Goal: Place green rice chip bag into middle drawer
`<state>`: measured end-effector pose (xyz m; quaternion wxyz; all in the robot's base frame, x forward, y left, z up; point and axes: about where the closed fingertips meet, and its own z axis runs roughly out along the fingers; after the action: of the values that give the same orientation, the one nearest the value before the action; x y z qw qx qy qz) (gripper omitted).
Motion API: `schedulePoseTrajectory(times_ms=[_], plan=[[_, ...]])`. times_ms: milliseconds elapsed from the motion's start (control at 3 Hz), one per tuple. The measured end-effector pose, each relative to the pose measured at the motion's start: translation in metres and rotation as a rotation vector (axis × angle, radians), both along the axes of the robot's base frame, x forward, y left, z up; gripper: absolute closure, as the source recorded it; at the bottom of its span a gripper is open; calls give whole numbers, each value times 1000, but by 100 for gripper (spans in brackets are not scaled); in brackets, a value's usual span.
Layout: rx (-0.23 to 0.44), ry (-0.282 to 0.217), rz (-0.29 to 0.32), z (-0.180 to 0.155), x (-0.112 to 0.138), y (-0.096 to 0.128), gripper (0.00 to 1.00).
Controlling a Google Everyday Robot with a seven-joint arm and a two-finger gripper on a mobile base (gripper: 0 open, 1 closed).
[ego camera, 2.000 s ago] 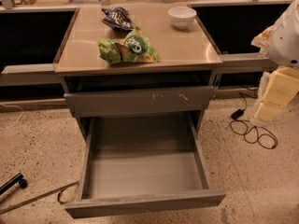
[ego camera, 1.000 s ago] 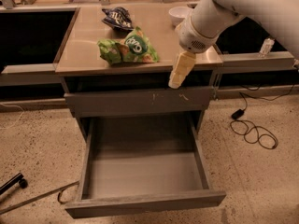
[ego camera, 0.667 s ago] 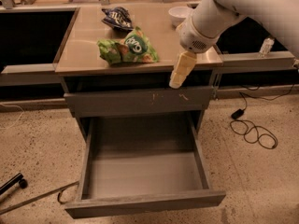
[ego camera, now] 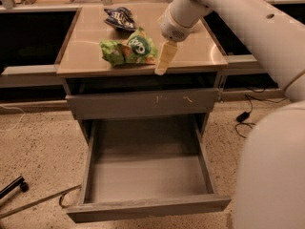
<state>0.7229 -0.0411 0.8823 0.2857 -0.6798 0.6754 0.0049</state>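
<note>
The green rice chip bag [ego camera: 128,49] lies on the tan counter top [ego camera: 200,46], left of centre. My gripper [ego camera: 162,65] hangs from the white arm [ego camera: 228,8] just to the right of the bag, near the counter's front edge, pointing down and holding nothing that I can see. The middle drawer [ego camera: 147,178] is pulled out wide below the counter, and its grey floor is bare.
A dark blue-and-white snack bag [ego camera: 120,18] lies behind the green bag. A shut drawer front with pale scratch marks [ego camera: 143,102] sits above the open drawer. My white body [ego camera: 271,171] fills the lower right. A black cable [ego camera: 245,116] lies on the floor at right.
My gripper has moved left along the counter's front, from beside the right edge to right next to the green bag. The bag and the drawer have not moved.
</note>
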Motion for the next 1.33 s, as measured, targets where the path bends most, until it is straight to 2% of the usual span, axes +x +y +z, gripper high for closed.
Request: schedulePoseTrajectory(times_ms=[333, 667, 1000, 1333], plan=[[1, 51, 58, -37, 46, 35, 0], [22, 78, 79, -60, 76, 57, 0], [45, 7, 98, -35, 103, 78, 0], [45, 7, 98, -36, 103, 79, 0]])
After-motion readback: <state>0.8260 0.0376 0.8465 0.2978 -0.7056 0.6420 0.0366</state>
